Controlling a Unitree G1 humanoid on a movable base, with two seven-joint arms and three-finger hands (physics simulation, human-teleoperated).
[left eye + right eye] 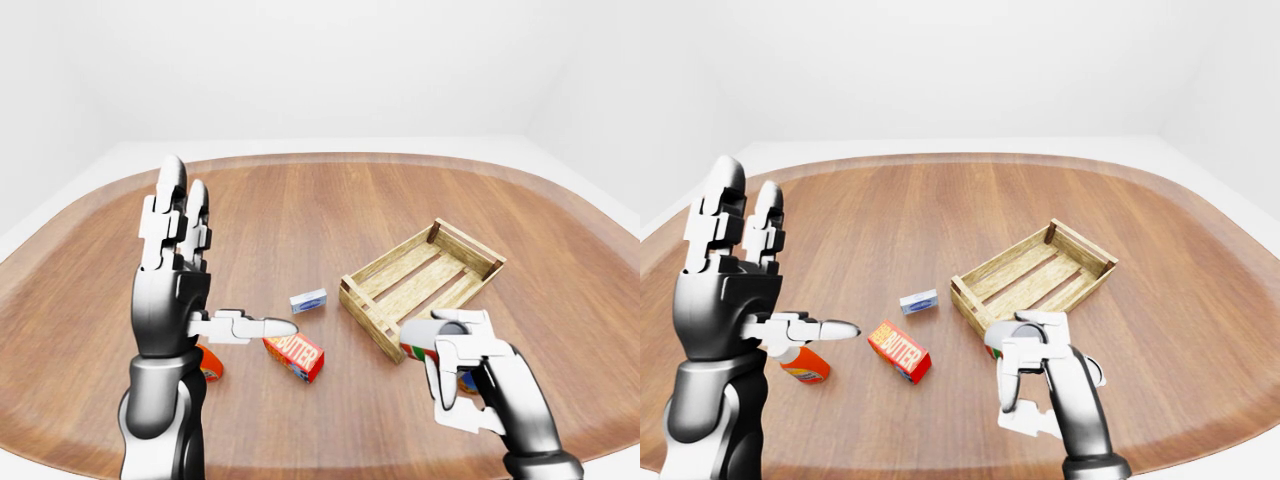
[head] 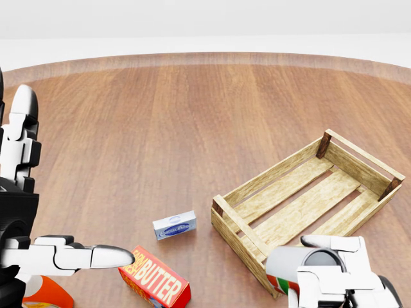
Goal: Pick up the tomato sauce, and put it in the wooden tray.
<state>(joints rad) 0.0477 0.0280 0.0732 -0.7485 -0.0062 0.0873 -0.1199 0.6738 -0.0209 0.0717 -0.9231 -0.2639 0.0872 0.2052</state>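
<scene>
Right hand was closed around the tomato sauce, a round can with a shiny grey top and a red, green and white label. I held it on its side, just off the near corner of the wooden tray, low in the head view. That tray was a long box made of pale, rough slats with dark brown posts in its corners, and I could see gaps between the boards. My left hand stood up with its smooth white and black fingers close together, holding nothing. Near its thumb lay a red butter box with big white letters. A small flat grey and blue packet lay between the butter box and the tray. An orange bottle sat partly behind my left hand. All of it was over a big brown wood table with a rounded edge.
</scene>
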